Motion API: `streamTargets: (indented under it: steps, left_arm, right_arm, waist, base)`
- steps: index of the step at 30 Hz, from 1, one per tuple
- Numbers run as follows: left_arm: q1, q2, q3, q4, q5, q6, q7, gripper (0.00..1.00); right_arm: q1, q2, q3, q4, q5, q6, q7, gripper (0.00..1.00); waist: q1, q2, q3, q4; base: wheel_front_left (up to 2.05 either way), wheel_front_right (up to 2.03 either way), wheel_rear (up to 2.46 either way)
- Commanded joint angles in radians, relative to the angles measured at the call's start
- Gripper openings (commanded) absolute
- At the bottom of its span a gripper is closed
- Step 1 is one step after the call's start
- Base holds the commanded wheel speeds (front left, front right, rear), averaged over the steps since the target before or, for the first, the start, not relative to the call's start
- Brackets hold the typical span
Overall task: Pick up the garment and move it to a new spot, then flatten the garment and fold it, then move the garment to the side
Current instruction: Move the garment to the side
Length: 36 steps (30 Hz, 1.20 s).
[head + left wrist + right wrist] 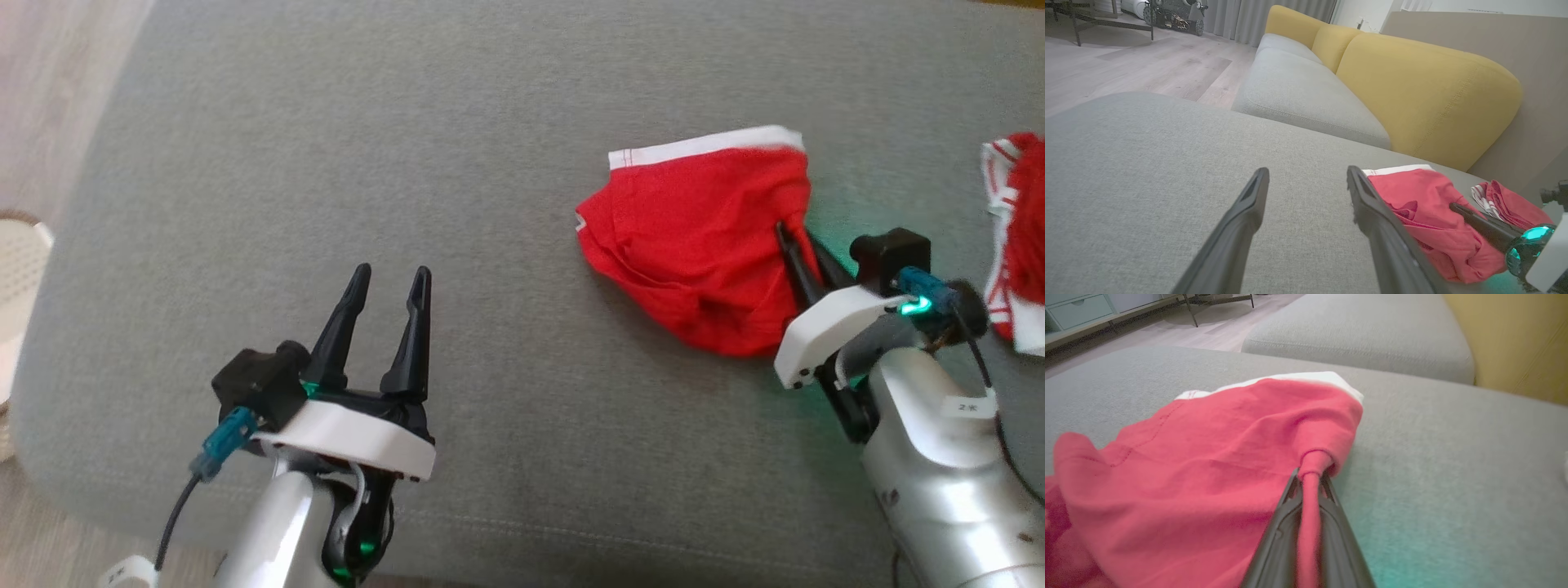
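Observation:
The garment (694,245) is a pair of red shorts with a white waistband, lying crumpled on the grey cushion (408,163) at the right of the head view. My right gripper (788,233) is shut on a pinch of red cloth at the garment's right edge; the right wrist view shows the fold squeezed between the two fingers (1310,477). The garment (1429,212) also shows in the left wrist view, with the right gripper's dark fingers (1478,222) on it. My left gripper (390,282) hovers open over bare cushion at the lower left, well away from the garment.
A second red and white garment (1016,237) lies at the right edge of the cushion. A pale basket (16,269) stands on the floor at the left. Beyond are another grey seat (1306,94) and yellow backrests (1425,94).

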<state>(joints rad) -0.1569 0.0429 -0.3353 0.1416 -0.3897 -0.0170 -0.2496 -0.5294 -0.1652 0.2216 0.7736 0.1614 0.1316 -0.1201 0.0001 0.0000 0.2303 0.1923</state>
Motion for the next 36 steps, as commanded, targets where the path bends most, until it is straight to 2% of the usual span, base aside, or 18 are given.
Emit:
streamTargets:
  steps: [1,7,11,18,23,27,31,36]
  left_arm:
    - [-0.04,0.007,0.038,-0.029,0.005,0.001,-0.012,1.0]
    - [-0.039,0.007,0.041,-0.035,0.014,-0.005,-0.012,1.0]
    - [-0.045,0.007,0.042,-0.038,0.03,-0.014,-0.012,1.0]
    - [-0.085,0.007,0.041,-0.047,0.062,-0.035,-0.012,1.0]
    - [-0.142,0.007,0.046,-0.046,0.093,-0.054,-0.012,1.0]
    - [-0.187,0.007,0.053,-0.043,0.109,-0.066,-0.012,1.0]
    - [-0.215,0.007,0.058,-0.04,0.12,-0.075,-0.012,1.0]
    - [-0.232,0.007,0.073,-0.032,0.127,-0.083,-0.012,1.0]
  right_arm:
    - [-0.036,-0.008,0.022,-0.023,-0.022,-0.001,-0.026,0.0]
    - [-0.063,-0.065,0.082,-0.042,-0.155,-0.001,-0.077,0.0]
    - [-0.091,-0.124,0.152,-0.086,-0.188,-0.001,-0.065,0.0]
    - [-0.169,-0.312,0.275,-0.188,-0.126,-0.001,0.014,0.0]
    - [-0.24,-0.432,0.291,-0.214,-0.037,-0.001,0.071,0.0]
    - [-0.286,-0.466,0.258,-0.19,0.005,-0.001,0.104,0.0]
    - [-0.316,-0.455,0.207,-0.147,0.029,-0.001,0.14,0.0]
    - [-0.329,-0.438,0.148,-0.107,-0.005,-0.001,0.175,0.0]
  waist:
    - [-0.0001,0.0,-0.009,-0.017]
    - [-0.0001,0.0,-0.026,-0.098]
    - [-0.0001,0.0,-0.024,-0.167]
    - [-0.0001,0.0,0.035,-0.275]
    - [-0.0001,0.0,0.11,-0.328]
    - [-0.0001,0.0,0.166,-0.355]
    - [-0.0001,0.0,0.207,-0.369]
    - [-0.0001,0.0,0.241,-0.371]
  base:
    - [0.0,0.0,0.0]
    - [0.0,0.0,0.0]
    - [0.0,0.0,0.0]
    - [0.0,0.0,0.0]
    - [0.0,0.0,0.0]
    - [0.0,0.0,0.0]
    - [0.0,0.0,0.0]
    - [0.0,0.0,0.0]
